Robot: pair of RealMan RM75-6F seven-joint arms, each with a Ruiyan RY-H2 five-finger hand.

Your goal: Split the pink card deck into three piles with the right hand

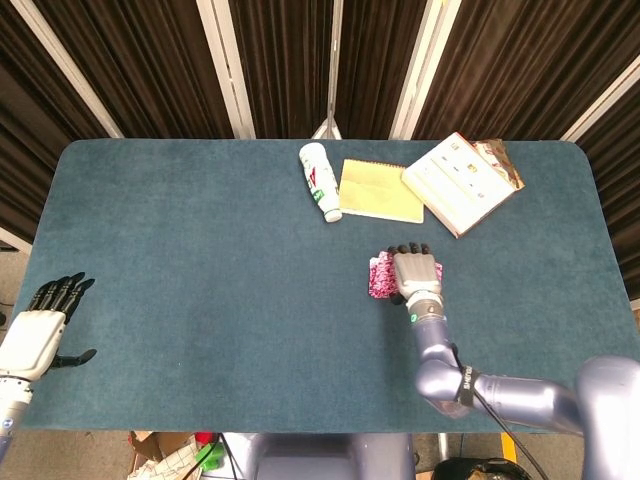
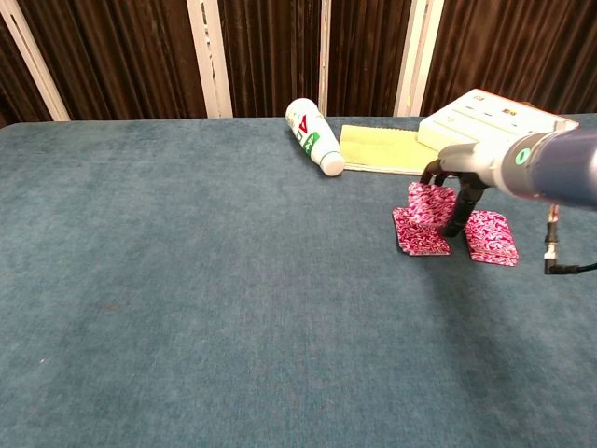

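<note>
Two pink patterned card piles lie on the blue table: one [image 2: 422,235] under my right hand and one [image 2: 492,239] to its right. My right hand [image 2: 459,191] hovers over the first pile, fingers pointing down, and holds a packet of pink cards [image 2: 431,199] lifted just above it. In the head view the right hand [image 1: 416,272] covers most of the cards; pink cards [image 1: 380,278] show at its left edge. My left hand [image 1: 35,335] hovers over the table's left edge, fingers spread, holding nothing.
A white bottle [image 2: 315,140] lies on its side at the back of the table [image 2: 187,280]. Beside it are a yellow notepad [image 2: 382,149] and a white book [image 2: 490,121], just behind the cards.
</note>
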